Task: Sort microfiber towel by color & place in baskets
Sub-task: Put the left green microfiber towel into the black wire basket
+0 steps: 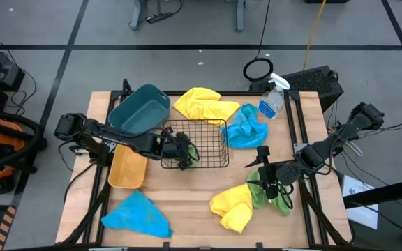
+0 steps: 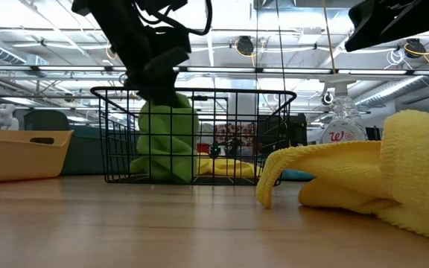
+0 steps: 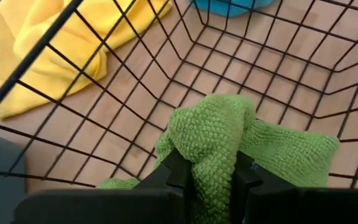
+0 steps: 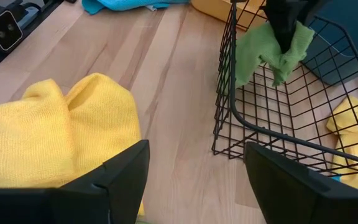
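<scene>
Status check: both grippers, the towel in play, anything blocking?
Left gripper shut on green towel, inside wire basket. Right gripper open, above yellow towel. Nothing blocking.

Grey floor (image 1: 187,28) crossed by dark tape lines surrounds the wooden surface (image 1: 187,188); beyond it, ceiling trusses (image 2: 289,45) carry bright strip lights (image 2: 222,52).

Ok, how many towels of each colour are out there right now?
Yellow towels: 2
Blue towels: 2
Green towels: 2, one held by the left gripper inside the wire basket
Total: 6
</scene>
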